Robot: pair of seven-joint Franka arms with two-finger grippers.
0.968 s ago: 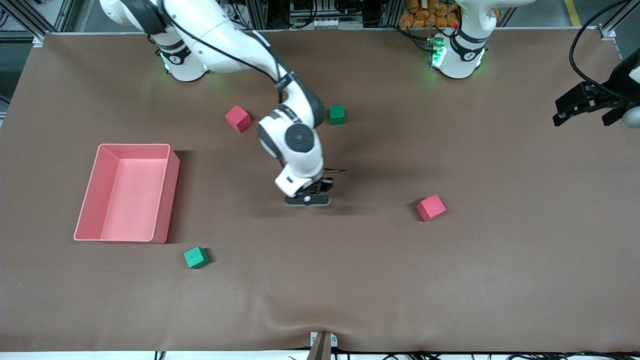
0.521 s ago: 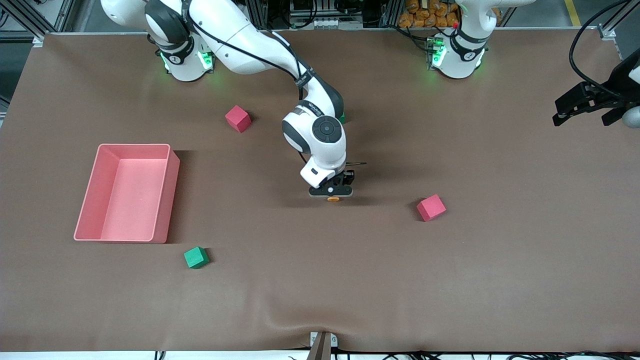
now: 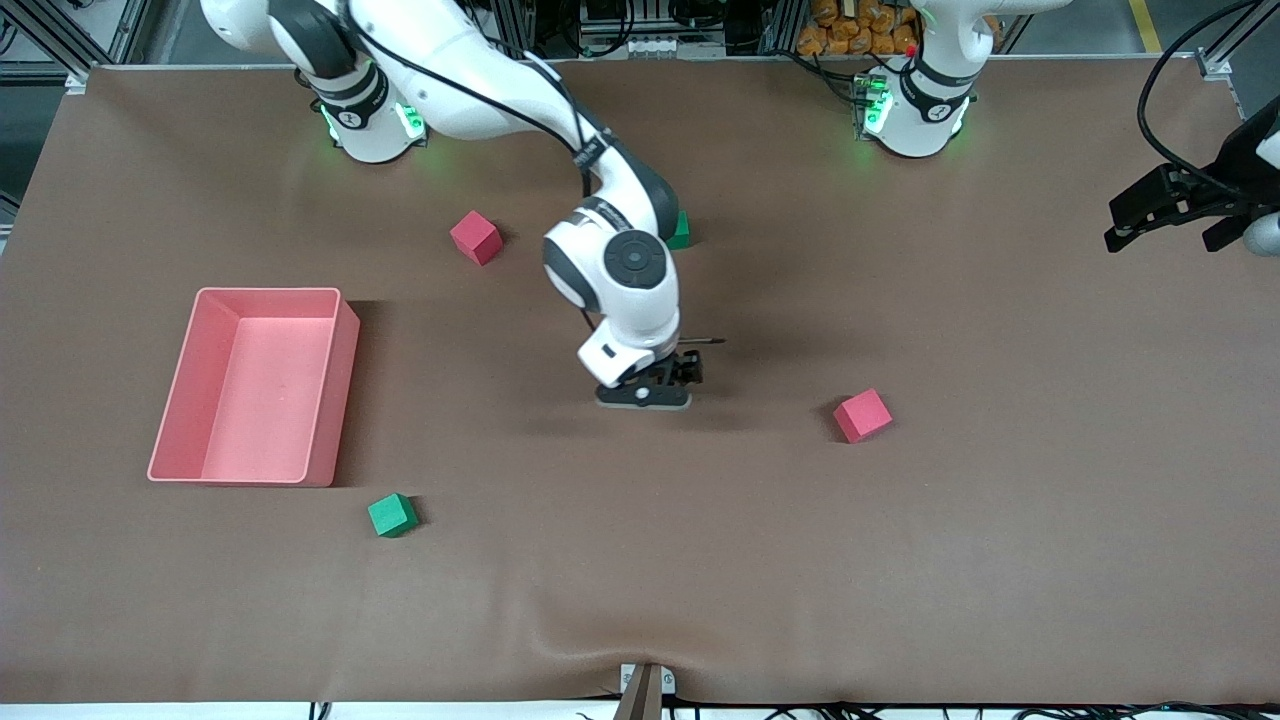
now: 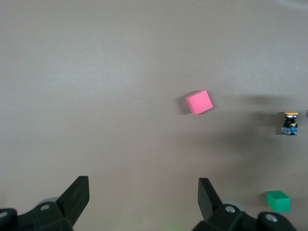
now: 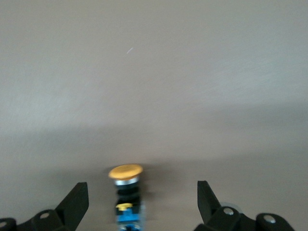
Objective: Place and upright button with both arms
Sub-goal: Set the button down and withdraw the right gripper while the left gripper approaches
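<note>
The button has an orange cap and a black body with a blue end. It rests on the brown table between the spread fingers of my right gripper, and neither finger touches it. It looks to lie on its side, cap toward the front camera. In the left wrist view the button shows small, beside a red cube. From the front it is hidden under my right gripper, low over the table's middle. My left gripper waits open and empty at the left arm's end of the table, fingers apart in its own view.
A pink bin stands toward the right arm's end. Red cubes and green cubes lie scattered on the table; one green cube is partly covered by the right arm.
My right gripper has gone from shut to open and let go of the button. Its hand swung toward the left arm's end, then came back a little. The left arm has not moved.
</note>
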